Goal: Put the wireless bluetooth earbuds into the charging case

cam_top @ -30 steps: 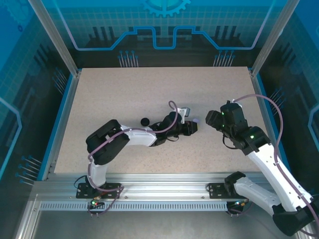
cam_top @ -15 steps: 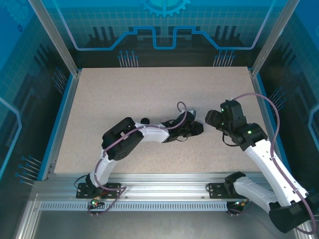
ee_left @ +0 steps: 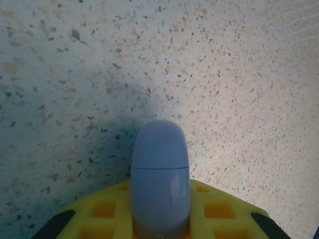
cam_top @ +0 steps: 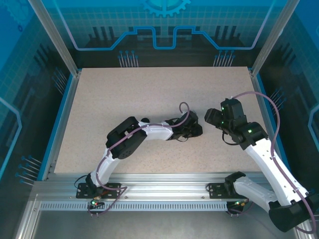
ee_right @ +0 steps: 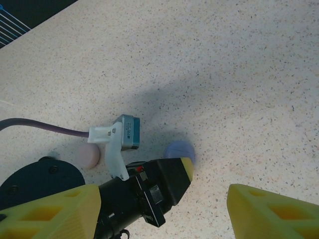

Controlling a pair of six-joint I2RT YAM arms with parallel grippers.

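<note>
A lilac charging case point(ee_left: 159, 169) with its lid closed sits between the yellow pads point(ee_left: 219, 211) of my left gripper point(ee_left: 159, 211), which is shut on it just above the table. The right wrist view has the same case point(ee_right: 178, 150) peeking out past my left gripper point(ee_right: 183, 168). In the top view my left gripper point(cam_top: 196, 130) reaches toward the table's middle right. My right gripper point(cam_top: 212, 118) hovers close beside it, open, its yellow fingers point(ee_right: 269, 211) spread wide over the left gripper. The earbuds are out of view.
A pale pink round case point(ee_right: 88, 156) lies on the speckled table point(cam_top: 149, 89) behind the left wrist camera point(ee_right: 127, 132). The left arm point(cam_top: 149, 132) stretches across the table's middle. Blue rails point(cam_top: 60, 119) edge the table.
My left arm has stretched out to the right, carrying the lilac case toward the right gripper, and now partly covers the black case. The right gripper has shifted slightly.
</note>
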